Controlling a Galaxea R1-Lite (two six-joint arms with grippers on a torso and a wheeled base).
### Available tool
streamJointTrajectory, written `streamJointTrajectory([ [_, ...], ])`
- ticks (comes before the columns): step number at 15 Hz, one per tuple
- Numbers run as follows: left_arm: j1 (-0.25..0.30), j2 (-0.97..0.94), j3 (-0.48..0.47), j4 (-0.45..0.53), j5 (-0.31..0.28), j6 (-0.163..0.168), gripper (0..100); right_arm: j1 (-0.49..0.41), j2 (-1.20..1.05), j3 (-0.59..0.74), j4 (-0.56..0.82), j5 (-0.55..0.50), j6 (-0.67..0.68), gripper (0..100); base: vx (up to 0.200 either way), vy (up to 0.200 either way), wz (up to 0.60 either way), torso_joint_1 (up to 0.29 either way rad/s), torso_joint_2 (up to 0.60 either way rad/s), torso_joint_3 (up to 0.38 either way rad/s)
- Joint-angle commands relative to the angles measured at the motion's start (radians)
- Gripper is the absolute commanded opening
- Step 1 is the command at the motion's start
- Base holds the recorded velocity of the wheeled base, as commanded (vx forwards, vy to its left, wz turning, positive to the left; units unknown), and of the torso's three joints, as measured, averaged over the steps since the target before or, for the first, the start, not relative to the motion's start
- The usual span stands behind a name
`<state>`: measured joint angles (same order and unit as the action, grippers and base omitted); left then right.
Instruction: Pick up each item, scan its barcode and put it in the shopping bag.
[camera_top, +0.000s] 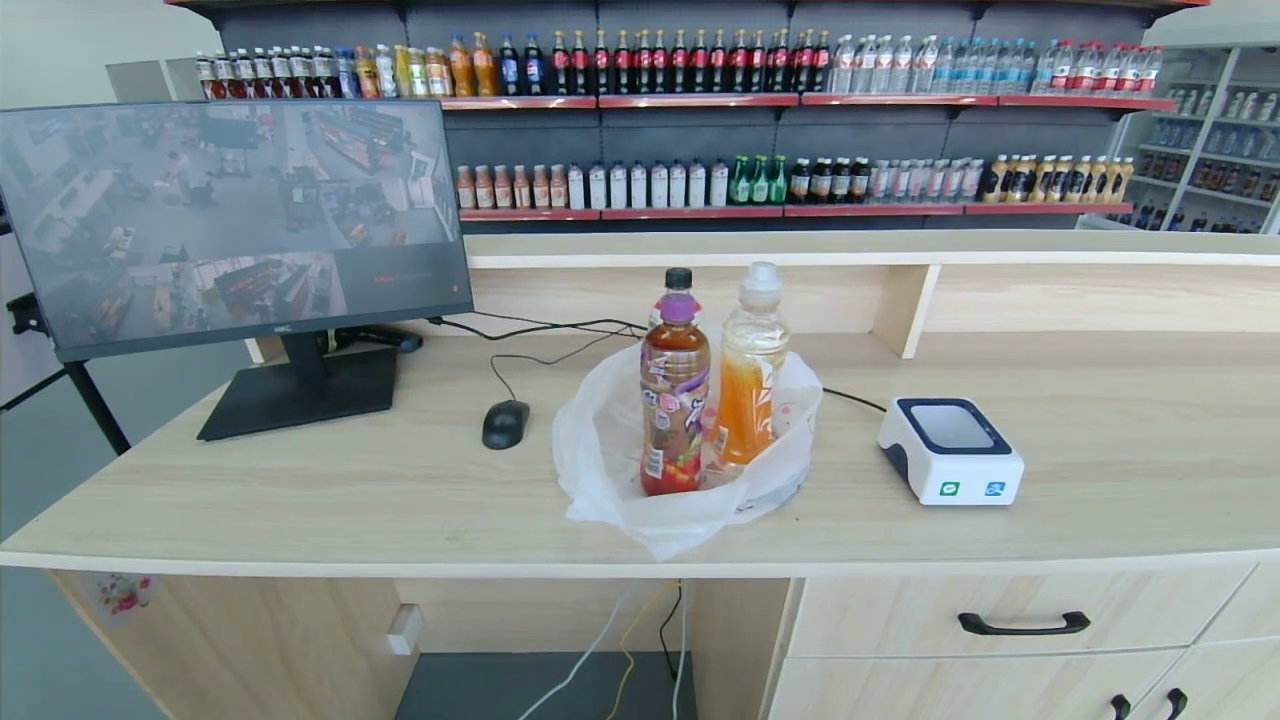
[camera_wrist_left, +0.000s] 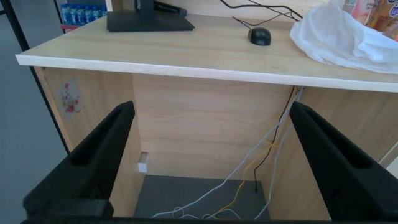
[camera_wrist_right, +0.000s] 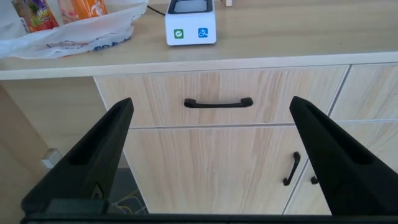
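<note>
Wooden counter (camera_top: 1100, 430): pale grain; we take the scanner standing on it as our reference for every position.
Scanner (camera_top: 950, 452): white box, dark window facing up, a cable leading off behind it.
Shopping bag (camera_top: 610, 450): white plastic, mouth open and slumped, on the counter near the scanner's left, not touching it.
Brown bottle (camera_top: 675, 400): upright inside the bag, on the side farther from the scanner; purple cap.
Dark cap (camera_top: 678, 278): seen just above the brown bottle; we cannot tell whether it belongs to another bottle behind.
Orange bottle (camera_top: 750, 370): upright inside the bag, on the side nearer the scanner, just beside the brown bottle; white cap.
Mouse (camera_top: 505, 423): black, left of the scanner, beyond the bag.
Monitor (camera_top: 230, 220): well left of the scanner, screen lit.
Left gripper (camera_wrist_left: 211, 112): below counter level, well left of the scanner; jaws spread wide, nothing held.
Right gripper (camera_wrist_right: 211, 109): below the scanner, facing the drawer handle (camera_wrist_right: 218, 103); jaws spread wide, nothing held.
</note>
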<state>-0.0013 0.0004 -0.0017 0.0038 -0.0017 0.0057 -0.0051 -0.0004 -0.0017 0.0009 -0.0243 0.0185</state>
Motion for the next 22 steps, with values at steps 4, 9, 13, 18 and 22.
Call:
streamJointTrajectory([
  [4, 0.001, 0.0, 0.0, -0.001, -0.001, 0.0, 100, 0.002, 0.002, 0.0, 0.001, 0.0, 0.0, 100, 0.0, -0.2, 0.0, 0.013, 0.0, 0.0],
  [9, 0.001, 0.0, 0.0, -0.001, 0.0, 0.0, 100, 0.002, 0.002, 0.0, 0.001, 0.0, 0.0, 100, 0.0, -0.2, 0.0, 0.002, 0.0, 0.001],
  [13, 0.001, 0.0, 0.0, -0.002, -0.001, 0.0, 100, 0.002, 0.002, 0.002, 0.001, 0.0, 0.0, 100, 0.0, -0.2, 0.0, 0.006, 0.0, -0.001],
  [18, 0.001, 0.0, 0.0, -0.002, 0.0, -0.001, 100, 0.002, 0.002, 0.002, 0.001, 0.0, 0.0, 100, 0.0, -0.2, 0.0, 0.0, 0.0, 0.0],
  [22, 0.001, 0.0, 0.0, -0.002, 0.0, -0.004, 100, 0.002, 0.002, 0.002, 0.001, 0.0, -0.003, 100, 0.0, 0.0, 0.0, 0.0, 0.0, 0.0],
])
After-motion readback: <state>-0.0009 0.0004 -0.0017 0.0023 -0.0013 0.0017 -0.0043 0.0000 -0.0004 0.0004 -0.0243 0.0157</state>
